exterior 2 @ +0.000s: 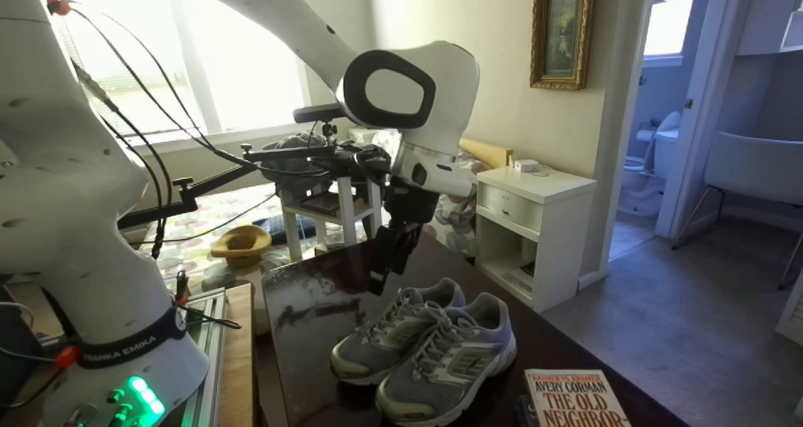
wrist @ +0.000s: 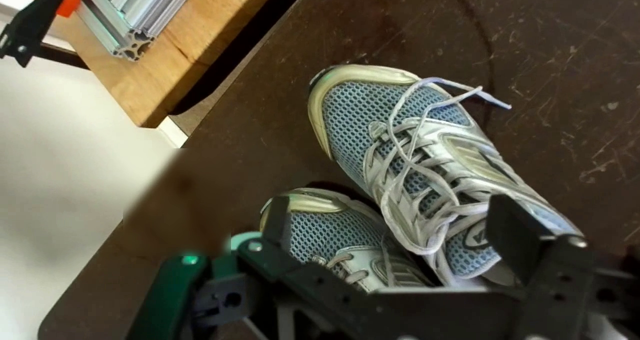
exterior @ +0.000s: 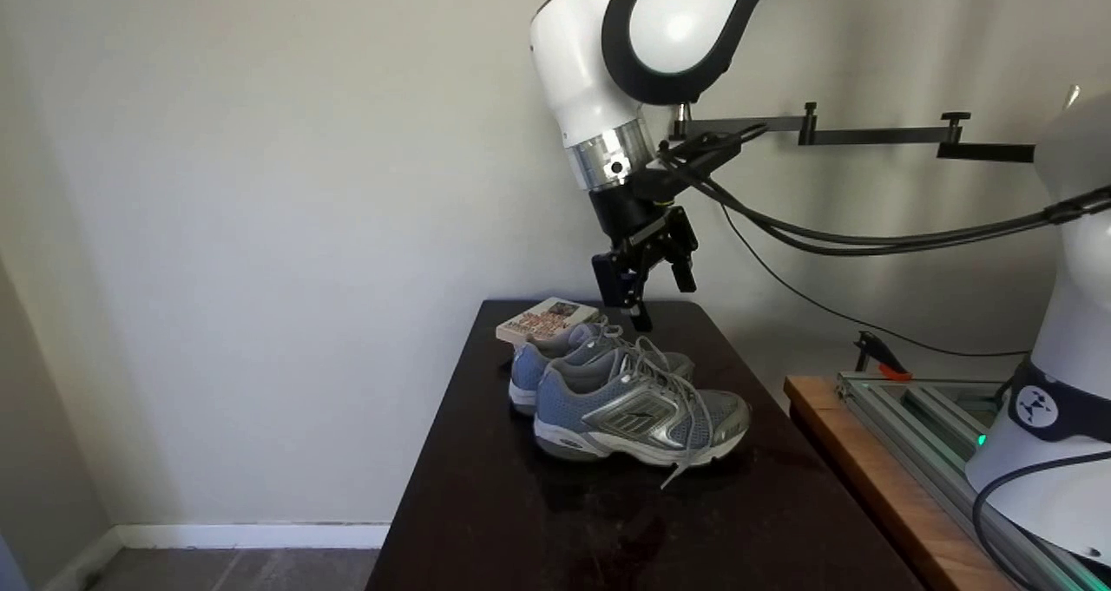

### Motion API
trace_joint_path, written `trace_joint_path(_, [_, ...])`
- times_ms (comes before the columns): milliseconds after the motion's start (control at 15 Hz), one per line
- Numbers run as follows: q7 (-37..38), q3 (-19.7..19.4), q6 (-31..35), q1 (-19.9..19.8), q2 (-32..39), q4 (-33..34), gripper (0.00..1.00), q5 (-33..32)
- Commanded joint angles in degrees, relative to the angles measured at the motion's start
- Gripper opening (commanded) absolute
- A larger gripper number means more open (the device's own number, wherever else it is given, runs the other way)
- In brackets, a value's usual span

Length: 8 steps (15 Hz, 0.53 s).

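The empty gripper (exterior: 664,304) hangs with fingers spread wide near the sneakers (exterior: 638,417), which stand toes toward a long edge of the dark surface (exterior: 651,530). Loose laces (wrist: 435,242) could snag a fingertip — an off-centre descent could shove the pair edgeward.

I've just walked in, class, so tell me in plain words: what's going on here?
A robot arm has its open gripper reaching down over a pair of grey-blue running shoes. It holds nothing at this moment, and the shoes stand side by side on a dark table. A paperback book lies near them. No person shows in any of the views.
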Motion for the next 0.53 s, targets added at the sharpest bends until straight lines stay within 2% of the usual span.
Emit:
trace_joint_path(0, [4.8,-0.5,2.1,0.3,3.1,1.0,1.0,0.4])
trace_joint_path(467, [9.4,-1.1,5.5,0.7,6.6,1.1,1.0,0.1])
